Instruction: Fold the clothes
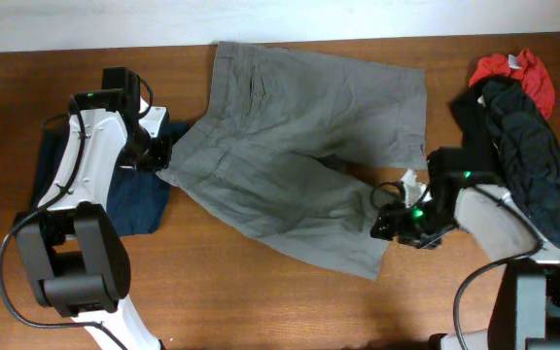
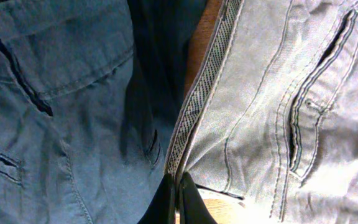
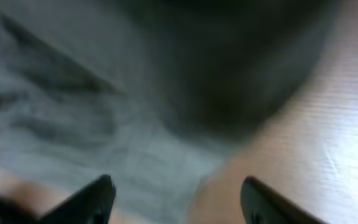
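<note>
Left gripper (image 2: 176, 200) is pinching the shorts (image 1: 299, 146) at the waistband edge (navy garment (image 1: 142, 199) just beside). Right gripper (image 3: 178, 202) is hanging open over the hem edge, with bare counter (image 1: 261, 301) showing alongside.

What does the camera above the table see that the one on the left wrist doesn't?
Only overhead: the open right gripper, the black and red pile, the whole grey shorts. Only left wrist: the shut left gripper pinching the waistband's patterned band, a pocket slit and its stitching. Both: the shorts' fabric, navy garment, wooden table.
</note>
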Controlling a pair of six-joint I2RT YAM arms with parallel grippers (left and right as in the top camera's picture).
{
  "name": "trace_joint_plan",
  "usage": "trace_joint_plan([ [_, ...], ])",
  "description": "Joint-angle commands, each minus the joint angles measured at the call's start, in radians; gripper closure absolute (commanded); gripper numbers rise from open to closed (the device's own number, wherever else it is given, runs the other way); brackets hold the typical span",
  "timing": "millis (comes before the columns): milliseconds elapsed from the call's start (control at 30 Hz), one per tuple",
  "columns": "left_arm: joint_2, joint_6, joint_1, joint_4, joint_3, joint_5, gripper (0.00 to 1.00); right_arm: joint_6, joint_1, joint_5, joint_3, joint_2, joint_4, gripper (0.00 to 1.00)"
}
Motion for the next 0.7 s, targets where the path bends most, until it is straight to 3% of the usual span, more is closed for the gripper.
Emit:
trace_joint_plan([
  [0,-0.014,-0.009,0.002,0.001,0.009,-0.007,1.0,0.07,0.021,-0.08,-0.072,-0.009,0.141,0.42],
  [100,-0.014,-0.009,0.002,0.001,0.009,-0.007,1.0,0.073,0.022,-0.166,-0.09,-0.009,0.278,0.76],
  [167,-0.014,-0.009,0.002,0.001,0.009,-0.007,1.0,0.072,0.021,-0.28,-0.081,-0.012,0.331,0.93],
  [200,-0.014,-0.009,0.002,0.0,0.009,-0.007,1.0,0.072,0.02,-0.334,-0.069,-0.015,0.338,0.96],
  [300,-0.014,-0.008,0.002,-0.002,0.009,-0.007,1.0,0.073,0.014,-0.508,0.0,-0.053,0.278,0.96],
  [367,-0.014,-0.008,0.002,-0.002,0.009,-0.007,1.0,0.072,0.014,-0.517,0.07,-0.097,0.153,0.96],
  [567,-0.014,-0.009,0.002,0.005,0.009,-0.007,1.0,0.055,0.015,-0.23,0.299,-0.231,-0.223,0.96],
  [600,-0.014,-0.008,0.002,0.006,0.009,-0.007,1.0,0.055,0.015,-0.168,0.313,-0.238,-0.241,0.89],
  [667,-0.014,-0.009,0.002,0.005,0.009,-0.007,1.0,0.055,0.014,-0.057,0.314,-0.24,-0.246,0.61],
])
